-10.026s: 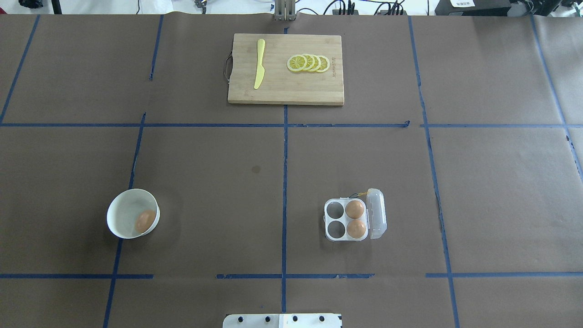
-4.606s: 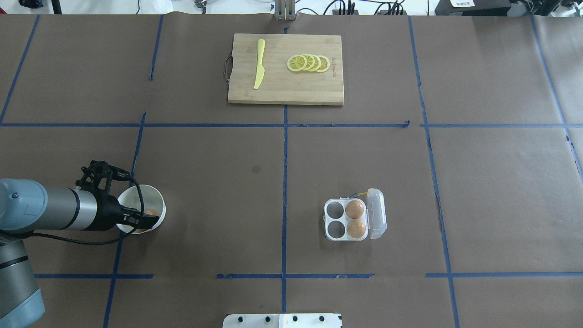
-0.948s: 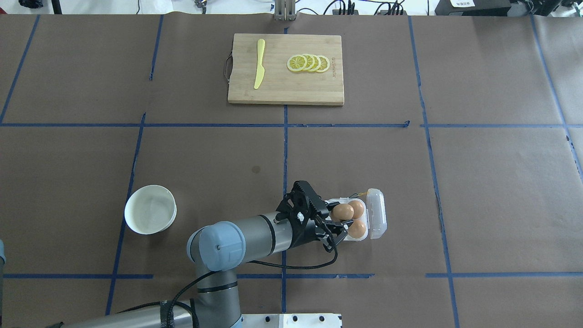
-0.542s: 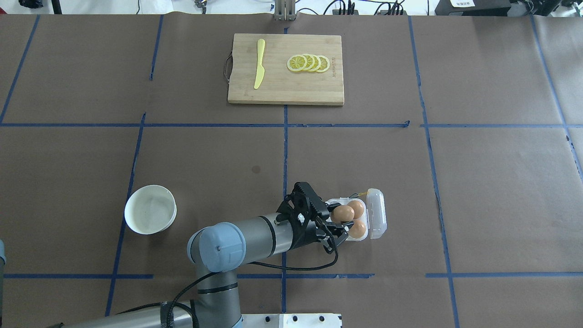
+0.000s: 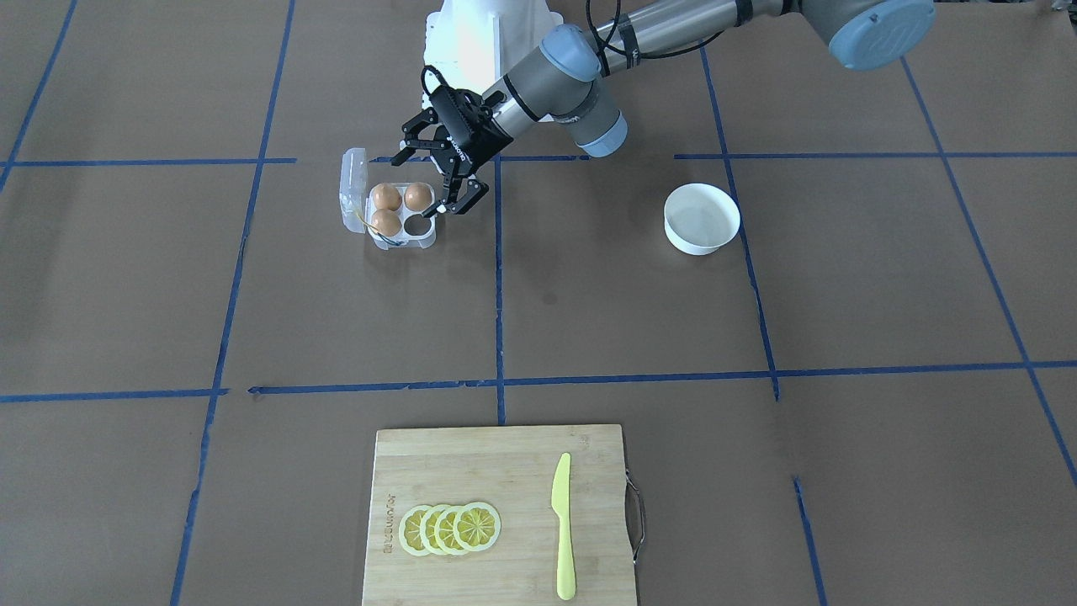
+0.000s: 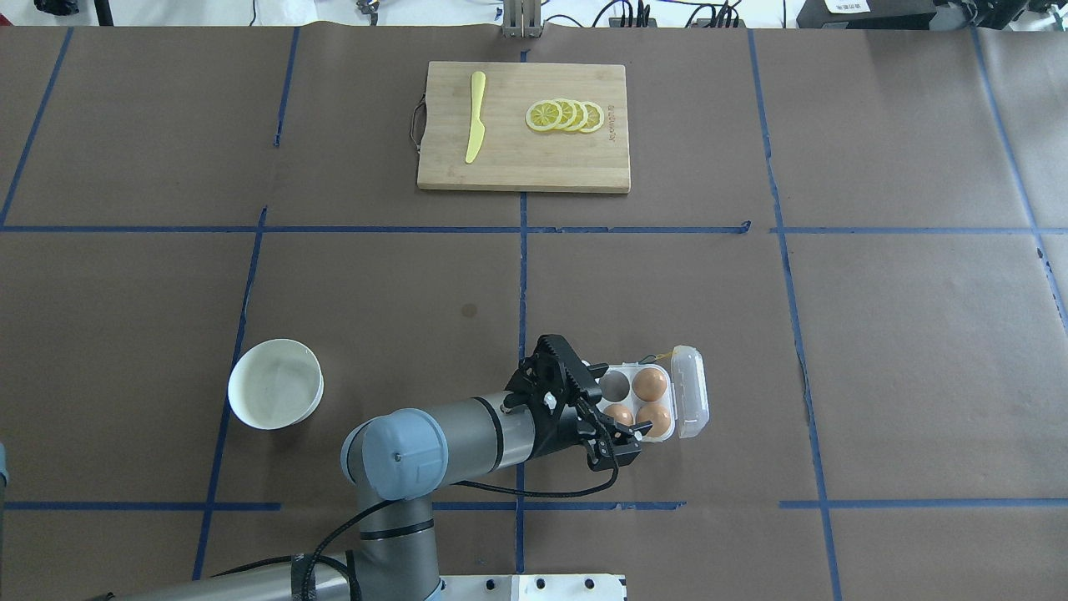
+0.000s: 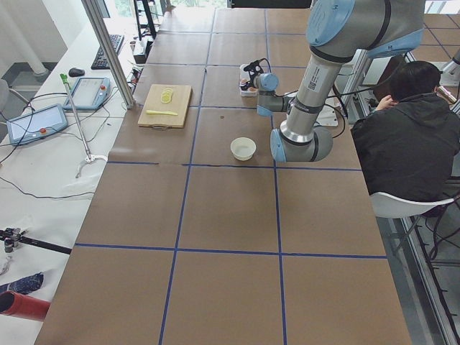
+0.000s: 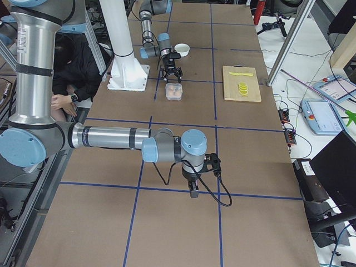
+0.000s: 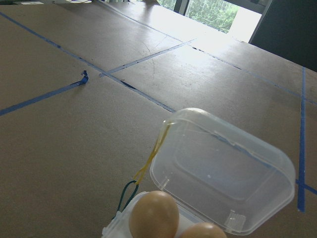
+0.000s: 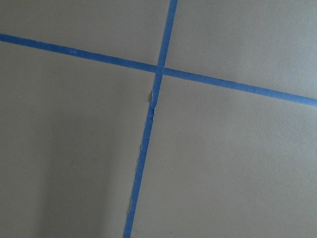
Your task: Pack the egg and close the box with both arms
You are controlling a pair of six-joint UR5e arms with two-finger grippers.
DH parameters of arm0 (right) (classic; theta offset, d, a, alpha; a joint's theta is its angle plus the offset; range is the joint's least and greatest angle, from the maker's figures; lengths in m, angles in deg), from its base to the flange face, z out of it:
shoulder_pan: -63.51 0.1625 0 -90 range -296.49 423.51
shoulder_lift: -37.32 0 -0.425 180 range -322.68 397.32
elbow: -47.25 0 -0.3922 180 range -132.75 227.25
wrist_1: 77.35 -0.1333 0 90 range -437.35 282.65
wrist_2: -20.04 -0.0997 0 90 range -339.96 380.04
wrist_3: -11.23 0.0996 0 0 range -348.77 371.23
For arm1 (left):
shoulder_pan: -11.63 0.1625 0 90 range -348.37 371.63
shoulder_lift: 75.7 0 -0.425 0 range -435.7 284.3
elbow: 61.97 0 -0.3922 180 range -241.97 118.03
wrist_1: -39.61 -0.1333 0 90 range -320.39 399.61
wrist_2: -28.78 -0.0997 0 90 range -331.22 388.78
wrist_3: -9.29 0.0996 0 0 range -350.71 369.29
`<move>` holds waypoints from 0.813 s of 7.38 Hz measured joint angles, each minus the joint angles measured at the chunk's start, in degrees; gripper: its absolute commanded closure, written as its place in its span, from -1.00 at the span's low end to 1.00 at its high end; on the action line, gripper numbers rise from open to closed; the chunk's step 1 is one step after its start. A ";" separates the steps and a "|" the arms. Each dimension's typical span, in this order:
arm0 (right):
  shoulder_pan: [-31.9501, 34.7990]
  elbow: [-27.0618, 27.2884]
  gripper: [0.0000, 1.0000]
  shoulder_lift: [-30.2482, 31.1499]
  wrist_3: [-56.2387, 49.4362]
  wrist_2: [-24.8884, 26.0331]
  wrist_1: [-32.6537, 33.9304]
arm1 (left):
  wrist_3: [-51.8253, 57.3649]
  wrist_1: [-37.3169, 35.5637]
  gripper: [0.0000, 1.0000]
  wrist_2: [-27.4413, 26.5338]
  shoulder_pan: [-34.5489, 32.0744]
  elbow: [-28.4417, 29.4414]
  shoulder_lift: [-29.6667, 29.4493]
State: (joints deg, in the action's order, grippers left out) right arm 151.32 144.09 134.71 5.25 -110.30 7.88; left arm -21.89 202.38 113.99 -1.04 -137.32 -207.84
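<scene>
Gone from the round white bowl (image 6: 275, 395) since ten seconds ago, the small orange-brown egg (image 6: 619, 415) now sits in the near-left cell of the clear plastic four-cell box (image 6: 634, 401). The left arm's black tool (image 6: 622, 399) stands spread over it, pinching nothing. The hinged lid (image 6: 691, 392) stands open on the box's right side, away from this nearer arm, so closing it likely means swinging it leftward. The right arm's tool (image 8: 192, 188) is well apart; I cannot tell its state.

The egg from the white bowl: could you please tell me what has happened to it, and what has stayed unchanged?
The left gripper carried the egg from the bowl to the box and released it into the near-left cell. The bowl was nudged slightly right. The lid stays open; the other two eggs and cutting board are unmoved.
</scene>
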 measured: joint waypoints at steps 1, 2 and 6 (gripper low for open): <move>0.00 -0.01 -1.00 0.00 0.00 0.01 0.01 | -0.17 -0.50 -1.00 0.57 -0.50 -0.76 -0.04; 0.00 -0.03 -1.00 0.00 0.00 0.05 0.02 | -0.41 -2.98 -1.00 2.63 -1.88 -2.10 -0.01; 0.00 -0.27 -1.00 0.00 0.00 0.09 0.02 | -0.91 -37.55 -1.00 10.89 -10.88 -19.33 2.06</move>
State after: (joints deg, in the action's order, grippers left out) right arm 151.32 143.82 134.71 5.25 -110.22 7.91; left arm -22.79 164.83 124.88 -11.92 -156.66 -205.78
